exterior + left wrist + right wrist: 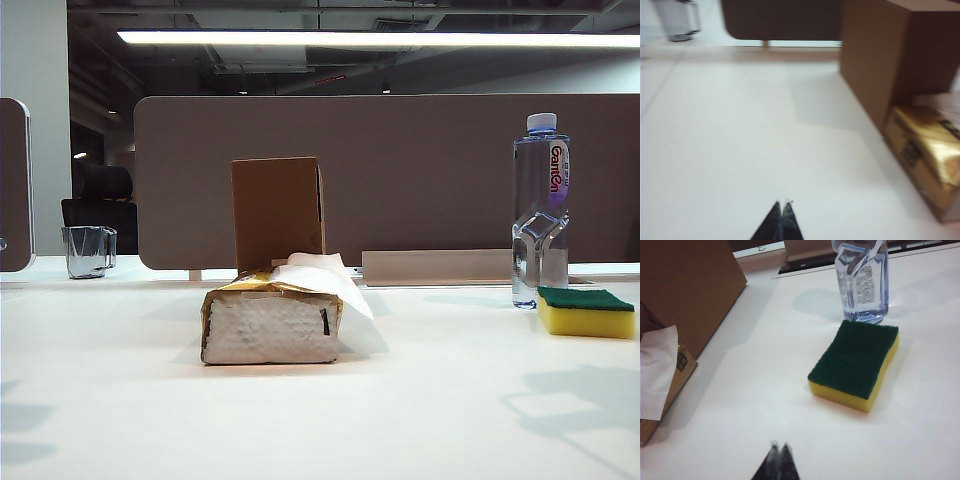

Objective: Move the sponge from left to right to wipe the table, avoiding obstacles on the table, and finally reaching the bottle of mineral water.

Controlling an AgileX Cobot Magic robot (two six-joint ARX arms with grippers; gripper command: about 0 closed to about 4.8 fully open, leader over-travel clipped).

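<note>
The yellow sponge (586, 312) with its green top lies flat on the white table (430, 400), close beside the clear bottle of mineral water (540, 210); the right wrist view shows the sponge (855, 362) just in front of the bottle (862, 280), no gap showing between them. The obstacles stand mid-table: a gold tissue pack (270, 320) and, behind it, a brown cardboard box (278, 212). My right gripper (779, 446) is shut and empty, short of the sponge. My left gripper (782, 204) is shut and empty over bare table, with the box (875, 65) and tissue pack (930, 155) off to one side. Neither gripper shows in the exterior view.
A clear glass mug (90, 250) stands at the far left near the table's back edge. A brown partition panel (420, 170) runs along the back, with a low strip (435, 266) at its foot. Arm shadows fall on the front of the table.
</note>
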